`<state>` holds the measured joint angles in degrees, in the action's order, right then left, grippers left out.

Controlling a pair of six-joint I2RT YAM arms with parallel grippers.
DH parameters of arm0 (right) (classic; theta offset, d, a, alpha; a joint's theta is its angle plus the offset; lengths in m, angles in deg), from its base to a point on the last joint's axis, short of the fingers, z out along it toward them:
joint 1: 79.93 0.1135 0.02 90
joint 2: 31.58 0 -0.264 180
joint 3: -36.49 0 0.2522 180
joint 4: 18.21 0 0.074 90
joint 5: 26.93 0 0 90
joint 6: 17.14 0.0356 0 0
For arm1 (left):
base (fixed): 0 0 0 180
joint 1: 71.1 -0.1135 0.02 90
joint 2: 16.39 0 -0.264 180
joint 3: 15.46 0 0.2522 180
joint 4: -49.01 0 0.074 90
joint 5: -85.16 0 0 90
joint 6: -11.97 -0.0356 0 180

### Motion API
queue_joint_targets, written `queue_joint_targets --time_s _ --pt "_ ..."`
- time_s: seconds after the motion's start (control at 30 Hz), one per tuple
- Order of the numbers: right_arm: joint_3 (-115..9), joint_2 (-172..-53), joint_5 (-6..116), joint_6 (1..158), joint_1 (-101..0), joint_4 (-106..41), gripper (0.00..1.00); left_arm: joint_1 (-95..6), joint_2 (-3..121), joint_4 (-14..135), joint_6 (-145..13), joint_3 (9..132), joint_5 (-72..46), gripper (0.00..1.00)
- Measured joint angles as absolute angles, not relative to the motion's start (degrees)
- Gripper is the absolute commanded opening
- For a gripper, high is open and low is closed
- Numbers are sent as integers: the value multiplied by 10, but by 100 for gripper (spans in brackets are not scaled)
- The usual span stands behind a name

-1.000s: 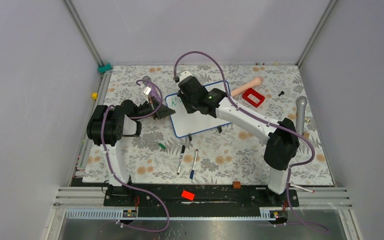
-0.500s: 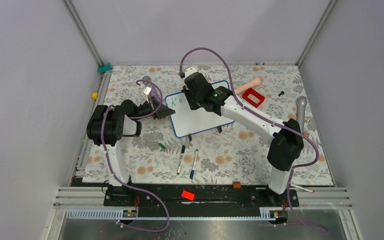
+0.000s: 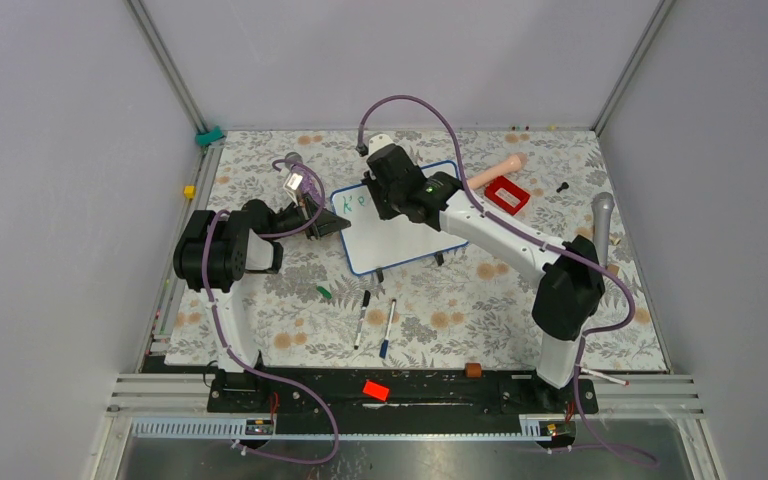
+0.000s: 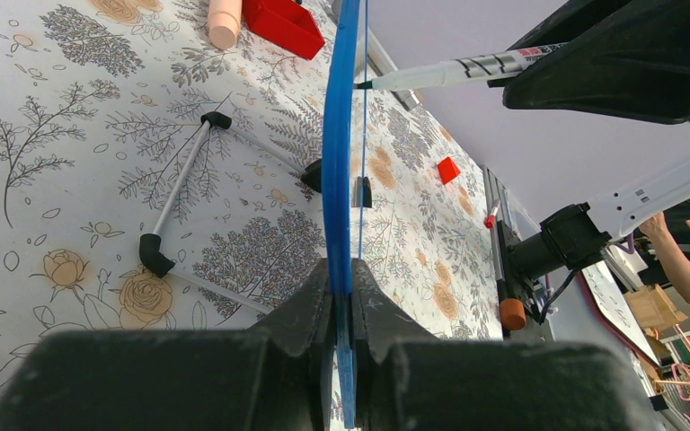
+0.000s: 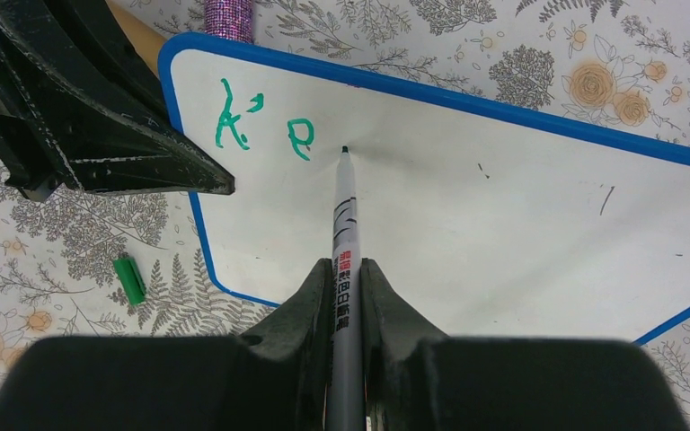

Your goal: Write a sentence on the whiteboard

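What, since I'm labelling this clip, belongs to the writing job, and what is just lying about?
In use: whiteboard, green letters, marker in right gripper, left gripper clamping the board's edge.
Lying about: two pens, red box, peach cylinder.

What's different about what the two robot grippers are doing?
The left gripper pinches the whiteboard by its blue rim; the right gripper pinches a marker. The left gripper sits at the board's side edge, while the right gripper hangs over its white face, aiming the marker tip just past the green letters. Both are black, and both are shut on something.
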<state>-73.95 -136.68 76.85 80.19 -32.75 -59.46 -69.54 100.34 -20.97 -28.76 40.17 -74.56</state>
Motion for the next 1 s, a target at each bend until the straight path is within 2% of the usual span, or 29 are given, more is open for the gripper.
queue_joint_targets --time_s 1.0 --pt "-773 -1383 789 804 -330 -618 0 -695 1003 -209 -287 401 -744 0"
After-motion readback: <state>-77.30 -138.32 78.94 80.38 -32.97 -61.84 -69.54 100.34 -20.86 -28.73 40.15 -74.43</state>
